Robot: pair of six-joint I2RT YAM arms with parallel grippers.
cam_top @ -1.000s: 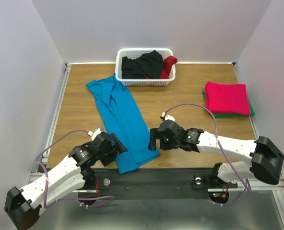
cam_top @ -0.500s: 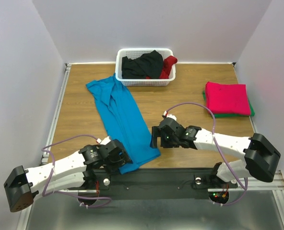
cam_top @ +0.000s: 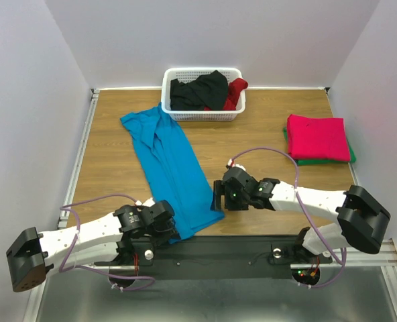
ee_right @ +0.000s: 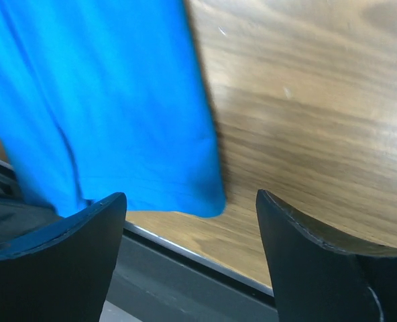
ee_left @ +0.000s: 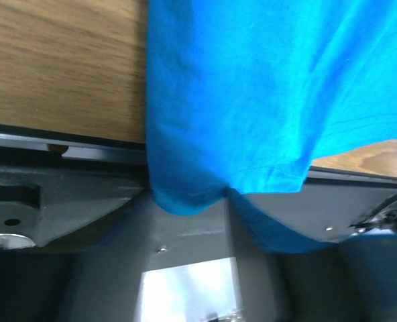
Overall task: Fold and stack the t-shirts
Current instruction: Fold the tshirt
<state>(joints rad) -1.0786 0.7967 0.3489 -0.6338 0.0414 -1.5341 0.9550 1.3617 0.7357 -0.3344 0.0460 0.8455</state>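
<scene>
The turquoise-blue t-shirt lies folded into a long strip, running from the basket to the table's near edge. Its hem hangs over the black front rail in the left wrist view. My left gripper is at that near hem, with cloth bunched right at its jaws. I cannot make out its fingers against the dark rail. My right gripper is open and empty beside the shirt's near right corner, which lies between its fingertips. The magenta-red shirt lies folded on the green one.
A white lattice basket at the back holds the black shirt and the dark red one. The black front rail runs along the near edge. White walls close in the left, right and back sides.
My left gripper has swung from the shirt's left edge down and right to its near hem. My right gripper has edged slightly right and towards me. The shirt's near end has shifted a little.
</scene>
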